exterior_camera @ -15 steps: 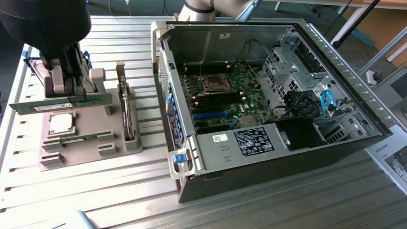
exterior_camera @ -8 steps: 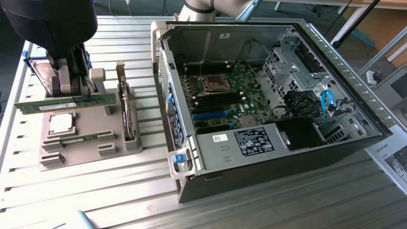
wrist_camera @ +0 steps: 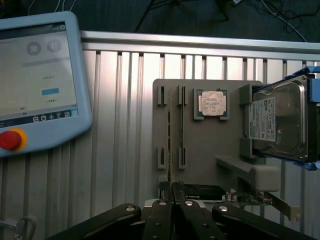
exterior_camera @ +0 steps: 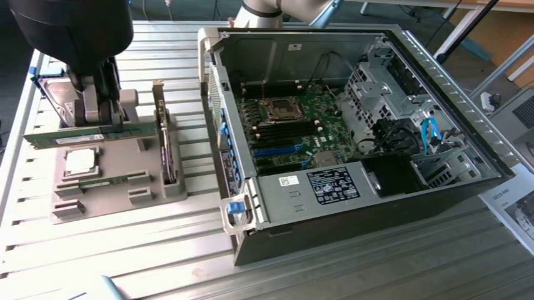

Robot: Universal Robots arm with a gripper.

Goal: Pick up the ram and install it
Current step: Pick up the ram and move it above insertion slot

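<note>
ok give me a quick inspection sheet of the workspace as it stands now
surface: slatted metal table carrying a grey parts holder and an open computer case
job's things: ram on edge over the holder's far side, gripped; second ram stick lying in the holder; motherboard inside the case
clutter: processor chip, hard drive, expansion card, teach pendant
grippers: gripper, jaws shut on the ram
cables: blue cable inside the case
surroundings: printed sheet at the exterior view's right
</note>
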